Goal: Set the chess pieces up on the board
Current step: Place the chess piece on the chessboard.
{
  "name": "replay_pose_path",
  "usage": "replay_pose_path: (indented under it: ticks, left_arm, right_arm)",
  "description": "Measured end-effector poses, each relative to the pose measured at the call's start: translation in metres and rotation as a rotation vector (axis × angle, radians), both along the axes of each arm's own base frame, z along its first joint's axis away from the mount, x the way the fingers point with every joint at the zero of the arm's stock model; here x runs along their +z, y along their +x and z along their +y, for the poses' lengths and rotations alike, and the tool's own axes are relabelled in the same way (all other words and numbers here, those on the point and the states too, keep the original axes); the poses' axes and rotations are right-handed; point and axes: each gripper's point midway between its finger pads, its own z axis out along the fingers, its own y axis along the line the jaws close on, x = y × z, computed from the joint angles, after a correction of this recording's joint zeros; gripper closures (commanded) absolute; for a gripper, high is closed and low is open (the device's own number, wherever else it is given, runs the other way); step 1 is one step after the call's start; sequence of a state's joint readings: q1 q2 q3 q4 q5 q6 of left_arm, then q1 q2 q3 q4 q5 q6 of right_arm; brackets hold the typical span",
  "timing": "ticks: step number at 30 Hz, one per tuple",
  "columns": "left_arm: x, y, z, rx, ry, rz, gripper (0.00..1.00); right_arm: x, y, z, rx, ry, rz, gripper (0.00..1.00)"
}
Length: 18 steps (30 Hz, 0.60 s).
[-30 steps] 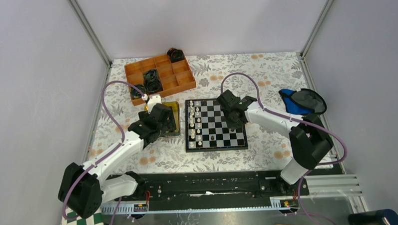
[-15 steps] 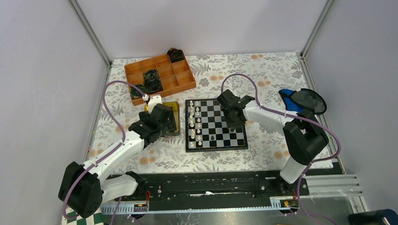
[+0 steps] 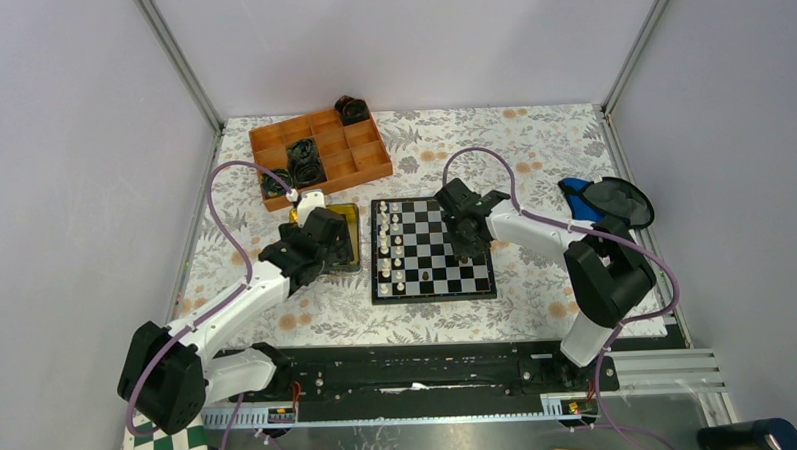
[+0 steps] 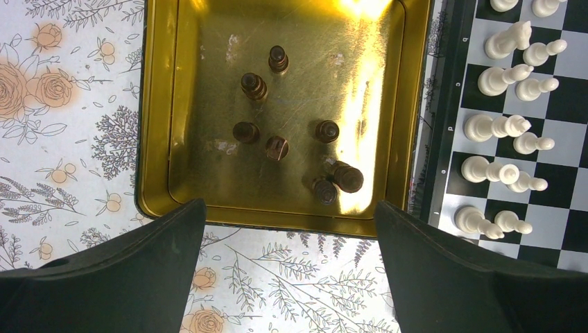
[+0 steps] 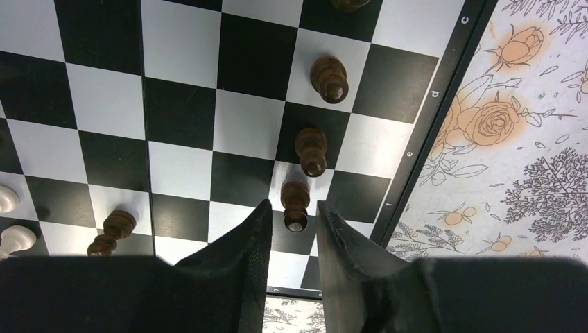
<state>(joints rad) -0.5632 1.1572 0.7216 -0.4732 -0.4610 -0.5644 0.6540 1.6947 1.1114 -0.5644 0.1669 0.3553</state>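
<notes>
The right arm's elbow has swung in toward the board (image 5: 182,48). The right hand (image 5: 292,211) has eased apart, its fingers just clear of a dark pawn (image 5: 296,198) standing by the board's right edge. The white pieces (image 4: 496,128) line its left edge, but few dark ones are placed. Seven dark pieces (image 4: 276,147) wait in the gold tin (image 4: 156,104) beside the board, under the wide-released left hand (image 4: 290,208). The orange tray (image 3: 368,169), near the desk's far-left corner, holds black coils (image 3: 305,160).

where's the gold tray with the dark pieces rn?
Top view: the gold tray sits just left of the board, under the left gripper, with the orange organizer beyond it.
</notes>
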Motion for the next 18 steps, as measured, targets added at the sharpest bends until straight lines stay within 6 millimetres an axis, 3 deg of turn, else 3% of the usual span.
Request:
replay_pose_path:
  ticks: [11, 15, 18]
  left_arm:
    - [0.0, 0.0, 0.0, 0.0, 0.0, 0.0, 0.01]
    - [0.0, 0.0, 0.0, -0.001, 0.001, 0.0, 0.01]
    - [0.0, 0.0, 0.0, -0.002, 0.002, -0.002, 0.01]
  right_arm:
    - [0.003, 0.0, -0.002, 0.013, -0.008, -0.006, 0.56]
    - [0.018, -0.002, 0.0, 0.028, -0.001, -0.031, 0.55]
    - [0.035, -0.003, 0.012, 0.065, 0.018, -0.072, 0.54]
